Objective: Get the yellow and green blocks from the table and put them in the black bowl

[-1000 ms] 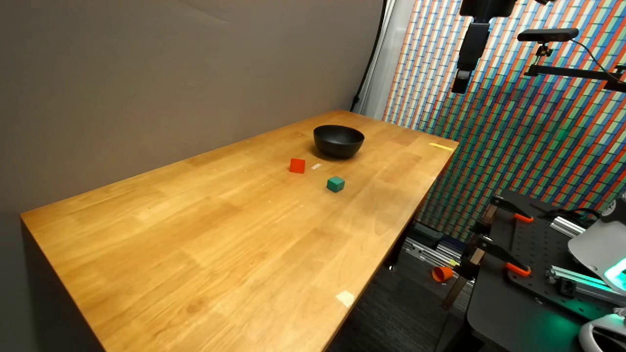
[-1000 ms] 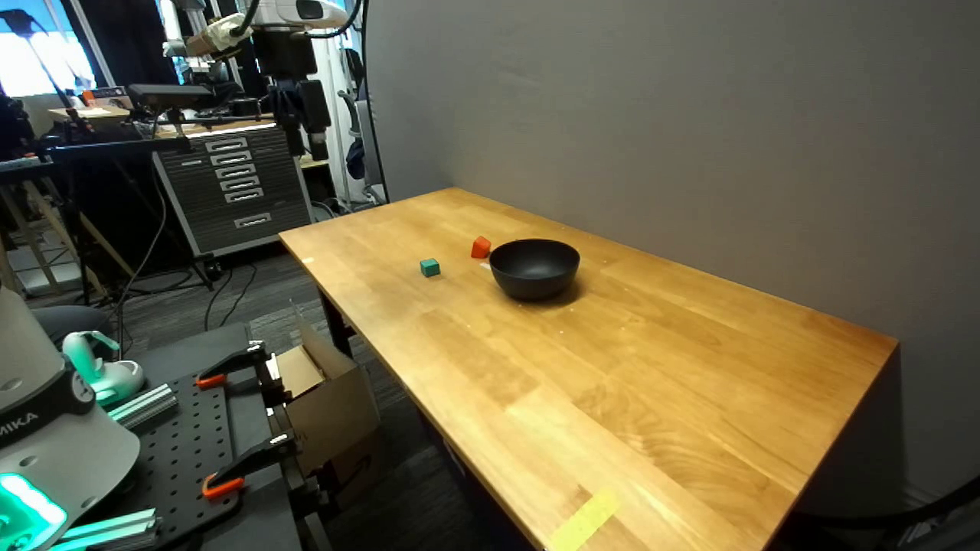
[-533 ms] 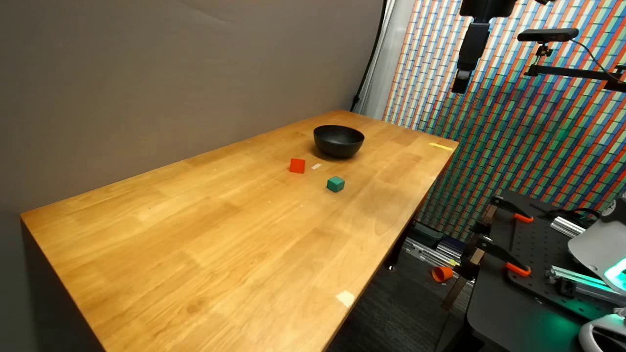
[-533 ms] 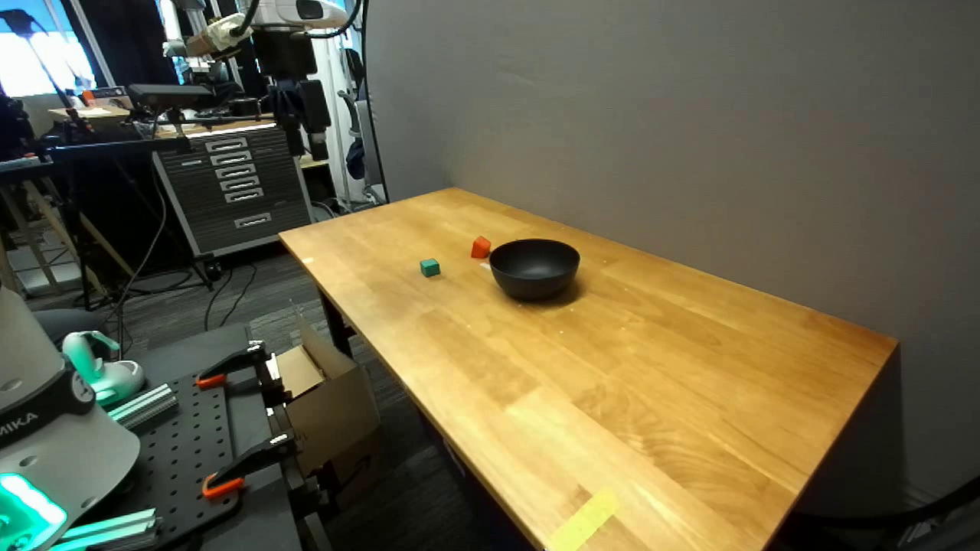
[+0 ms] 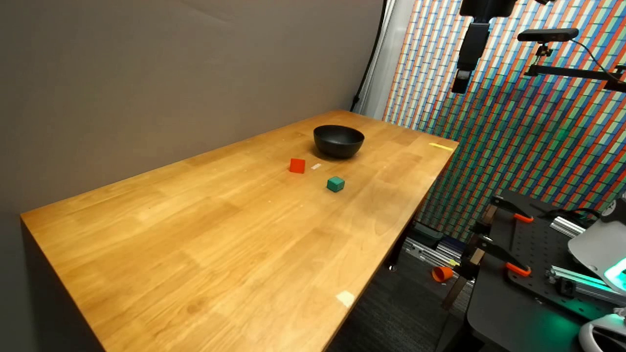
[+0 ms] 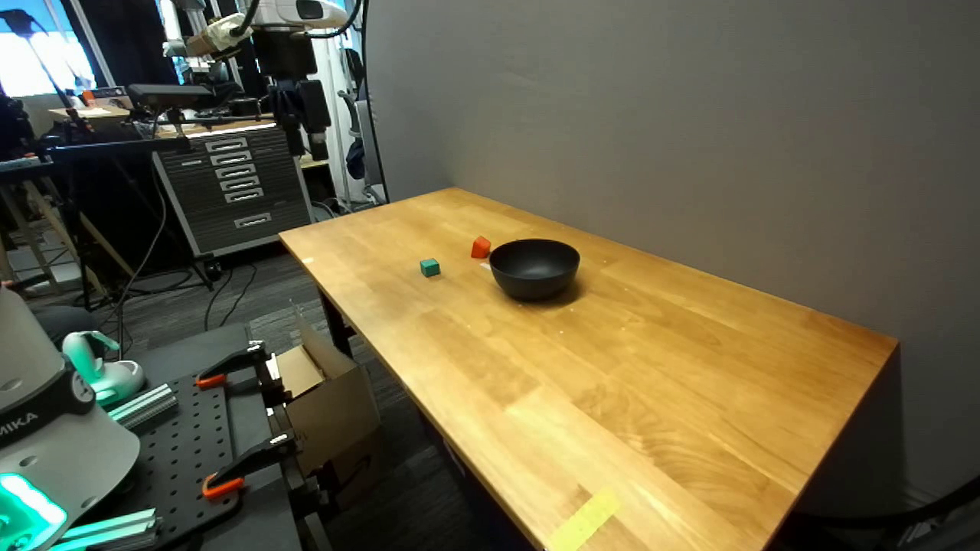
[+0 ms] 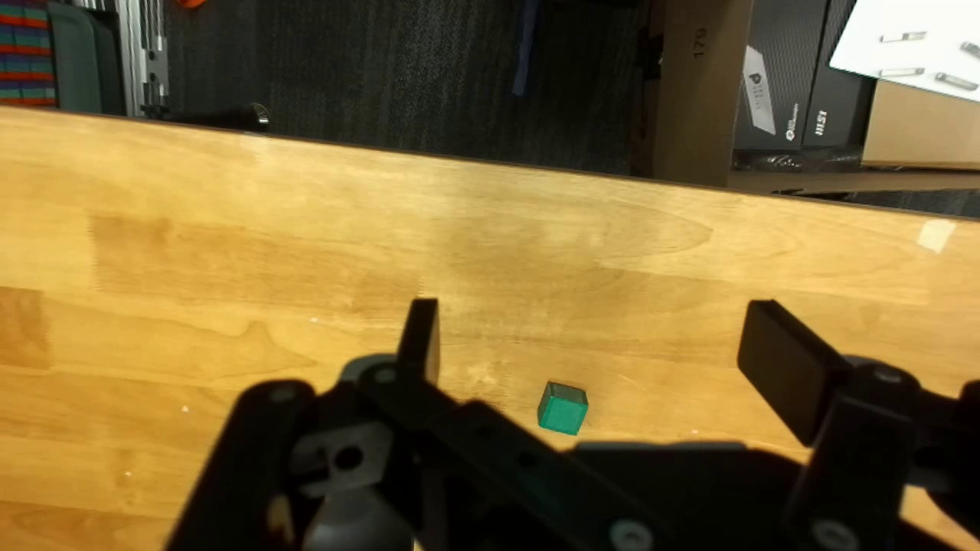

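Bright window (image 6: 46, 65): upper left in an exterior view.
Grey-white robot base (image 6: 57, 428): at the left edge, glowing green, beside a black perforated plate (image 6: 187, 436) with black-and-orange clamps (image 6: 253, 459).
Grey metal drawer cabinet (image 6: 207, 203): farther back on the dark floor (image 6: 260, 295), pale handles (image 6: 243, 195) stacked down its front.
Black two-fingered tool (image 6: 306, 145): hanging high, seen against the cabinet's right edge; fingers (image 7: 788, 367) wide apart in the wrist view — wood grain shows between them.
Brown cardboard box (image 6: 329, 413): on the floor, just right of the clamps, a flap up.
Rectangular honey-coloured wood worktop (image 6: 651, 367): grain running lengthwise in joined strips, a yellow tape strip (image 6: 586, 522) near one end.
Small dark-green cube (image 6: 429, 268): resting on the worktop, seen in all three views.
Small red-orange cube (image 6: 480, 247): on the worktop too, beside a pale scrap of tape (image 5: 316, 166) in both exterior views.
Round black bowl (image 6: 524, 287): upright on the worktop, both cubes near it — outside its wall.
Plain grey wall (image 6: 689, 138): rising along the worktop's long side, filling the right in an exterior view.
Multicoloured grid-patterned sheet (image 5: 528, 122): right side of an exterior view, beyond the taped end.
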